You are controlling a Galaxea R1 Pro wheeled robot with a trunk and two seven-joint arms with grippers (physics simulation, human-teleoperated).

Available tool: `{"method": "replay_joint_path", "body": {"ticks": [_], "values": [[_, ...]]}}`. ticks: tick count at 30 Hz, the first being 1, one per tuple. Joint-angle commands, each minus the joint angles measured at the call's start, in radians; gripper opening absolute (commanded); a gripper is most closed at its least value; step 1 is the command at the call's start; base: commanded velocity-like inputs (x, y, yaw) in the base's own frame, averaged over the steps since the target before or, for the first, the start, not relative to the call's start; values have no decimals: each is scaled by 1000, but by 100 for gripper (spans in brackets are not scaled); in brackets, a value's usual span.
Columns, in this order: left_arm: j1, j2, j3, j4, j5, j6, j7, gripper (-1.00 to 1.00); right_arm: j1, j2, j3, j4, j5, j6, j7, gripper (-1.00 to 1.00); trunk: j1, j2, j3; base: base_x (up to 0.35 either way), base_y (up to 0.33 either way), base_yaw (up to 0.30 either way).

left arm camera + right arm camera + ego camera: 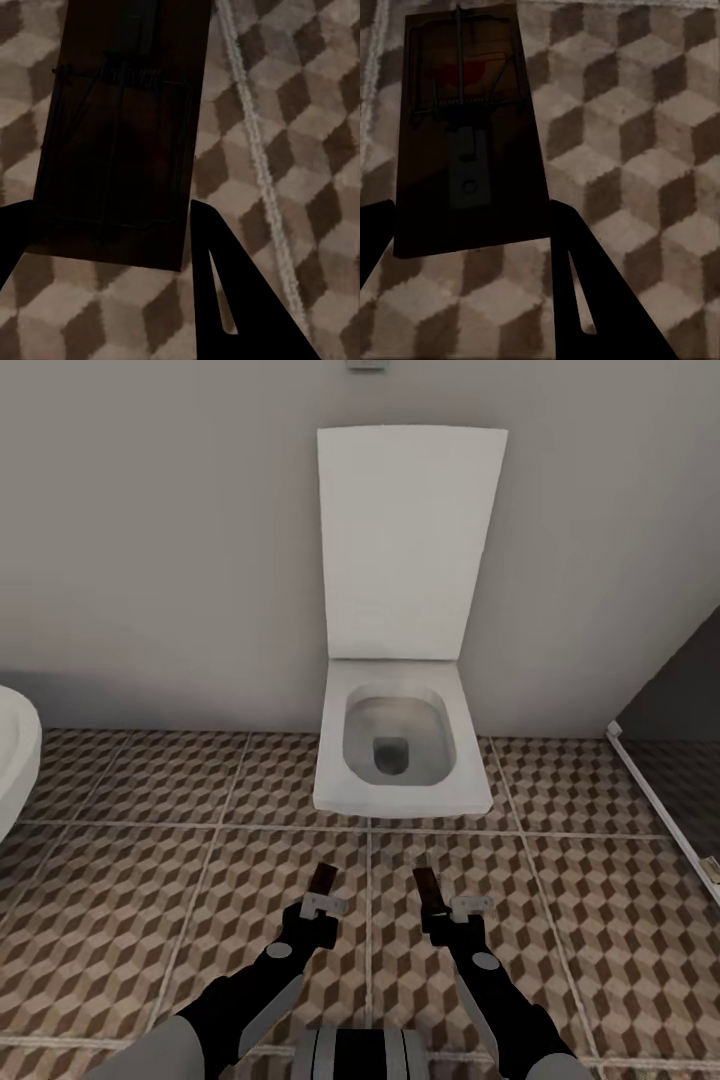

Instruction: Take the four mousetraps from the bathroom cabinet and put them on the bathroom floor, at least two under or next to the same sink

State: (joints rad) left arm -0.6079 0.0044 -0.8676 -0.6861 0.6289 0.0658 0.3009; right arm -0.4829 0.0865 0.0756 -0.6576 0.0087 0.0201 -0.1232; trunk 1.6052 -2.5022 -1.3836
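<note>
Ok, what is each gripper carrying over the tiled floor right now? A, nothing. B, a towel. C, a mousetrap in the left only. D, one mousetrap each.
D: the left gripper clamps one mousetrap and the right gripper clamps another mousetrap.

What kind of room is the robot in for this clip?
Almost certainly a bathroom: a square white toilet with its lid raised against the wall, cube-patterned floor tiles, and a rounded white fixture's edge nearby.

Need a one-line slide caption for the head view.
Both grippers, left and right, each hold a mousetrap above the cube-patterned bathroom floor, facing an open white toilet.
</note>
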Motion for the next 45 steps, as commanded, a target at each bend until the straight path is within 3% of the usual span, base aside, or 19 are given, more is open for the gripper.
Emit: {"method": "replay_joint_path", "body": {"ticks": [1,16,32,40,45], "values": [[-1,2,-5,-2,0,1,10,-100,0,-1,4,-1,-3,1,-7,-100,0,-1,-5,0,0,0],[-1,6,-6,-3,0,-6,9,-100,0,-1,4,-1,-3,1,-7,-100,7,-4,-63,0,0,0],[-1,7,-10,1,2,-1,7,-100,0,-2,4,-1,-3,1,-7,-100,7,-4,-63,4,0,0],[-1,7,-11,3,2,1,7,-100,0,-2,4,-1,-3,1,-7,-100,7,-4,-63,191,0,0],[-1,7,-32,3,2,0,8,-100,0,-2,4,-1,-3,2,-7,-100,7,-4,-63,54,0,0]]}}
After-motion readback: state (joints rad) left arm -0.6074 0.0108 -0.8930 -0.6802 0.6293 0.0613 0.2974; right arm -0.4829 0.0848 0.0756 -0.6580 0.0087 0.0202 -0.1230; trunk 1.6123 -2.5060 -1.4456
